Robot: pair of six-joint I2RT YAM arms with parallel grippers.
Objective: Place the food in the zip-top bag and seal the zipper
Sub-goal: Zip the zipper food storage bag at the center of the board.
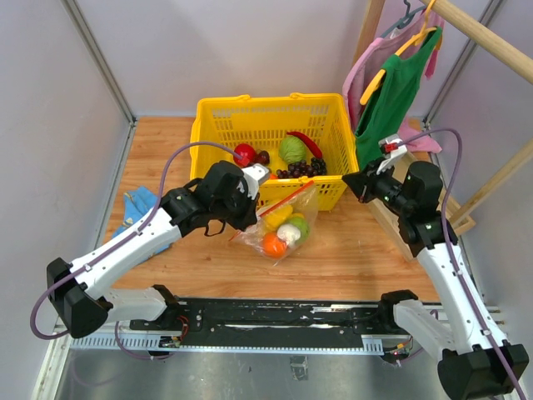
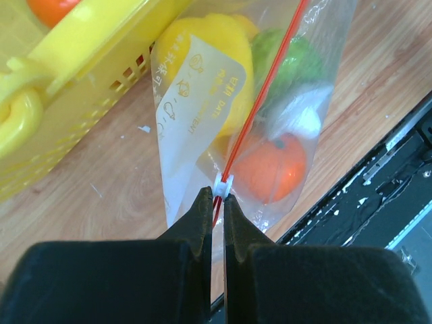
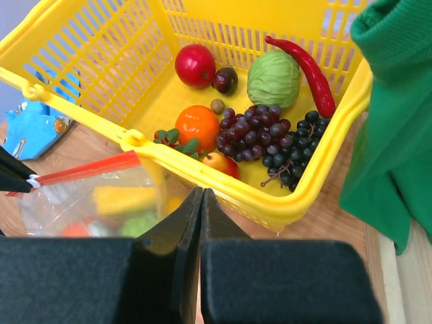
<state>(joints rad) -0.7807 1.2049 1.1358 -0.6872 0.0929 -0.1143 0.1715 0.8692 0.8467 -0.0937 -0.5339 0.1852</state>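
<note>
The zip-top bag (image 1: 285, 223) is held up by its zipper edge in front of the yellow basket. It holds food: a yellow fruit (image 2: 214, 50), a green piece (image 2: 297, 57), an orange (image 2: 277, 169) and a white piece (image 2: 308, 121). The red zipper (image 2: 264, 84) runs along its top edge, with the whitish slider (image 2: 222, 183) at the near end. My left gripper (image 2: 216, 200) is shut on the zipper strip right behind the slider; it also shows in the top view (image 1: 259, 207). My right gripper (image 3: 200, 196) is shut and empty, hovering by the basket's right front corner (image 1: 349, 182).
The yellow basket (image 1: 215, 117) holds an apple (image 3: 195, 65), a cabbage (image 3: 273, 79), a red chilli (image 3: 307, 64), grapes (image 3: 253, 128) and an orange (image 3: 198, 125). A blue cloth (image 1: 137, 206) lies at the left. A green garment (image 1: 391, 96) hangs from a wooden rack at the right.
</note>
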